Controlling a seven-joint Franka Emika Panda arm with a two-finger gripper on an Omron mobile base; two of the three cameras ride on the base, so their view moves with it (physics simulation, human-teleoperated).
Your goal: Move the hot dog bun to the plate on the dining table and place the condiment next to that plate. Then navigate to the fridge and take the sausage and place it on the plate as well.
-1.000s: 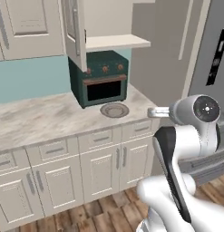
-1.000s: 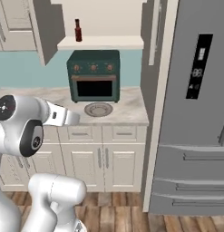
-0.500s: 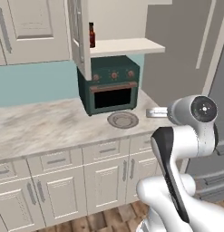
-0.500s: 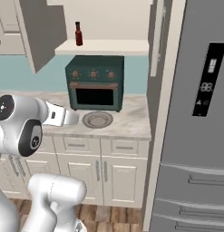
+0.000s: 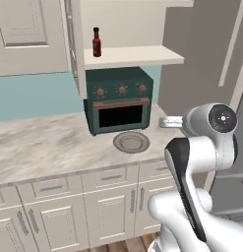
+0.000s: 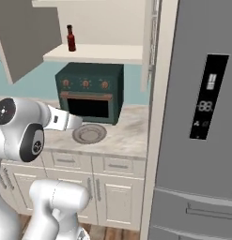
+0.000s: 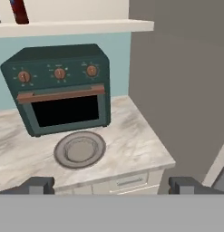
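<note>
gripper: wide, empty | plate: counter, before oven | bottle: upright on shelf | fridge: right of counter

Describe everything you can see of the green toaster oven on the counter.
The toaster oven is a dark green, boxy countertop unit with rounded edges. Three copper-coloured knobs run across the top of its front, with a copper handle bar beneath them above a dark glass door, which is shut. It stands upright on the marble counter, with its back towards the light blue wall, below the white shelf. A round grey plate lies on the counter just in front of it, apparently not touching.
</note>
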